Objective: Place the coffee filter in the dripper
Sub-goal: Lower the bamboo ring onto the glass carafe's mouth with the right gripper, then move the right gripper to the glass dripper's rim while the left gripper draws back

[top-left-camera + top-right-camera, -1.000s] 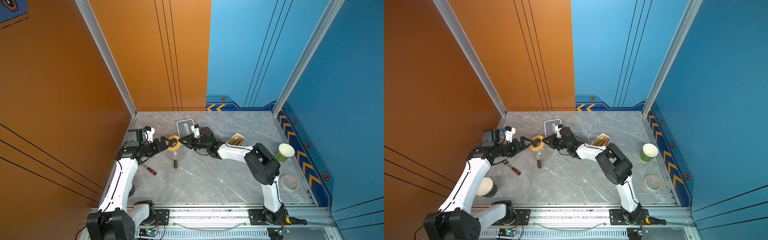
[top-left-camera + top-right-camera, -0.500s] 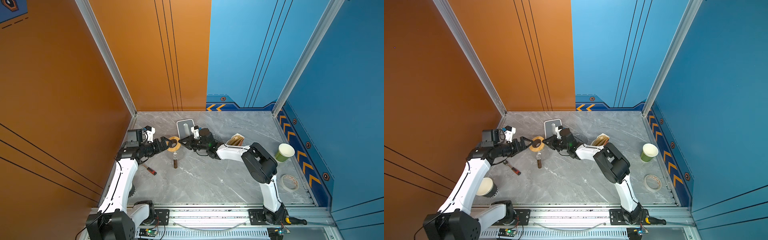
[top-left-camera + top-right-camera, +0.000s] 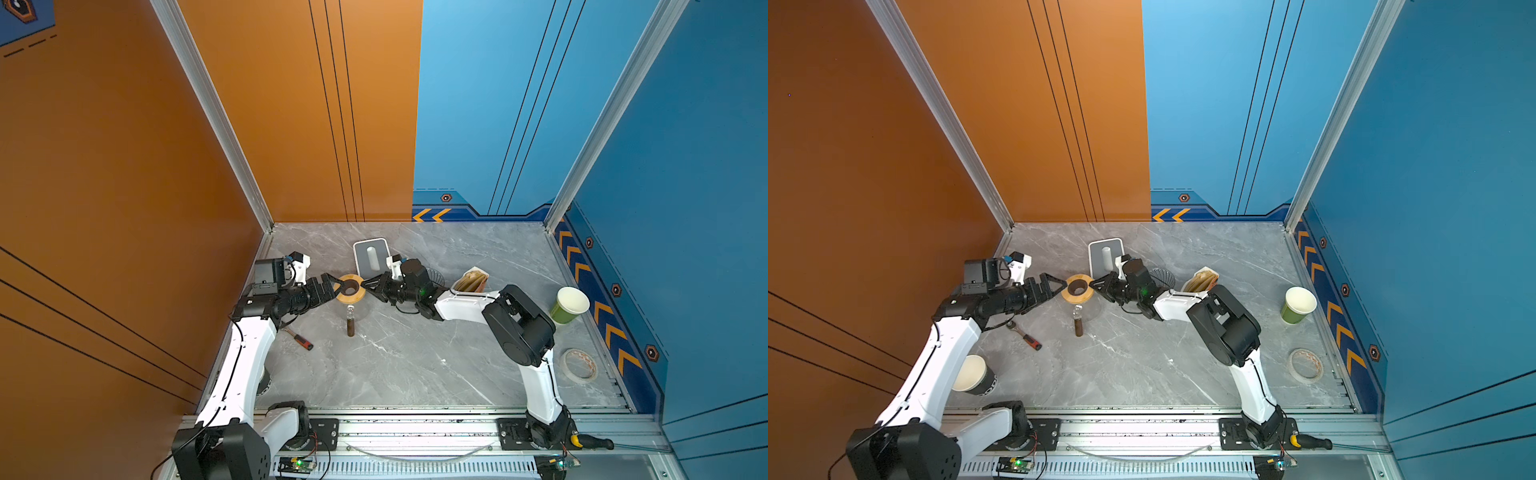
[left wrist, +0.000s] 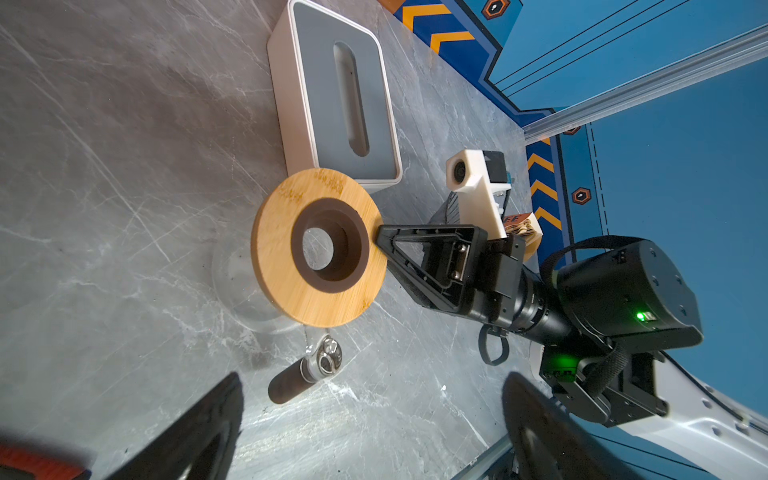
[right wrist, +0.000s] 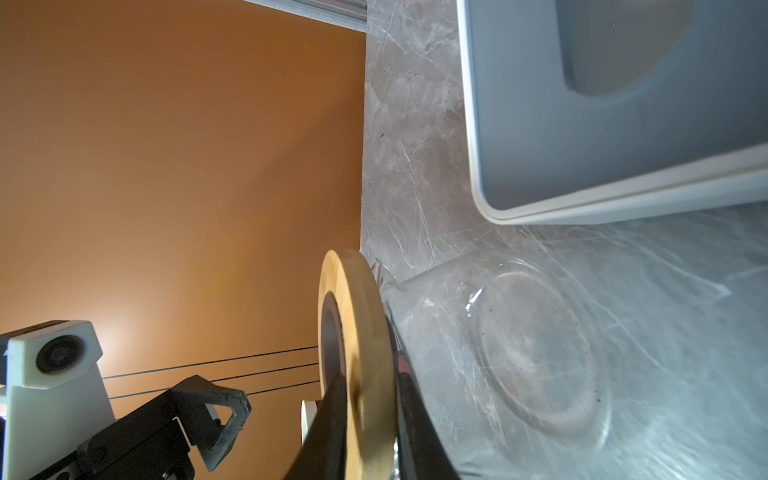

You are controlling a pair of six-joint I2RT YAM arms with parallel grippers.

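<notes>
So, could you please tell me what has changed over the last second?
The elbow of the right arm shifted slightly leftward. The right pincer still straddles the rim of the wooden ring on the glass server, grip unclear. The open left pincer, the dripper and the filter pack have not moved.

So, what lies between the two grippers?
Only the round wooden ring with a dark hole, atop the clear glass server; both top views show it. The left gripper is open, the right gripper is opening around its rim.
</notes>
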